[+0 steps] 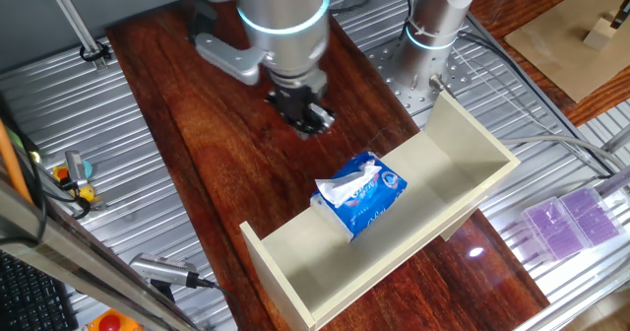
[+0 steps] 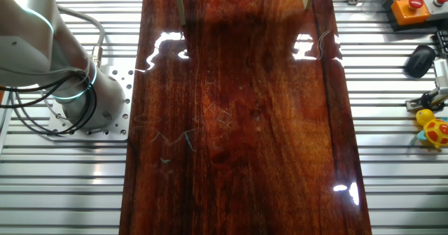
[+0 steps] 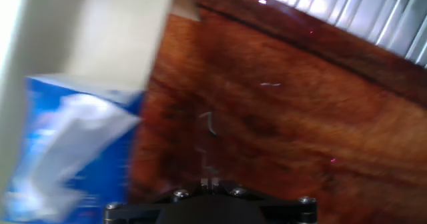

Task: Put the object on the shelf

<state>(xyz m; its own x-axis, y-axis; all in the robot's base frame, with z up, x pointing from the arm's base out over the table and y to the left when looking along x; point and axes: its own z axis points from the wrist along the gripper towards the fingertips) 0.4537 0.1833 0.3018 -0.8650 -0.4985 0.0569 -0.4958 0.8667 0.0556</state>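
The soft blue-and-white tissue pack [image 1: 362,195] lies inside the long cream shelf [image 1: 472,144]; the hand [image 1: 311,119], holding nothing, should lift straight clear.

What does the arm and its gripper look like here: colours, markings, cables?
The arm is silver-grey and cylindrical, with a glowing cyan ring around the joint. Its gripper is small, black and blocky, with short dark fingers. In the other fixed view, black cables loop around the round base, bolted to a perforated plate.
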